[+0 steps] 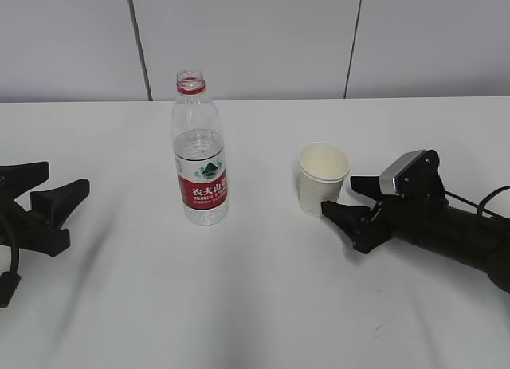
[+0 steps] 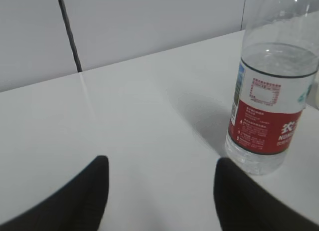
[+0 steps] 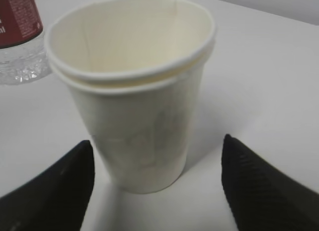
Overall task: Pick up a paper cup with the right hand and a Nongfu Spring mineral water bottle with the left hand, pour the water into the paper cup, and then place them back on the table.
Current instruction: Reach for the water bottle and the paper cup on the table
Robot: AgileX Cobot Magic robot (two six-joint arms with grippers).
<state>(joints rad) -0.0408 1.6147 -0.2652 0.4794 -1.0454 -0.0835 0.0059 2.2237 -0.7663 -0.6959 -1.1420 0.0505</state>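
The Nongfu Spring mineral water bottle [image 1: 201, 158] stands upright and uncapped on the table [image 1: 255, 305], with water [image 1: 198, 146] filling it to above the red label. The paper cup [image 1: 323, 178] stands empty to its right. My right gripper [image 1: 339, 195] is open, low at the table, its fingertips on either side of the cup's base and not touching it. From the right wrist view the cup [image 3: 134, 106] shows a doubled rim, and the gripper [image 3: 157, 143] stands wide around it. My left gripper [image 1: 65, 178] is open and empty at the far left, well away from the bottle [image 2: 269, 106].
A white panelled wall [image 1: 255, 34] with dark seams runs behind the table's far edge. A small dark scuff [image 1: 382, 325] marks the tabletop near the right arm. A black cable [image 1: 486, 200] trails from the right arm.
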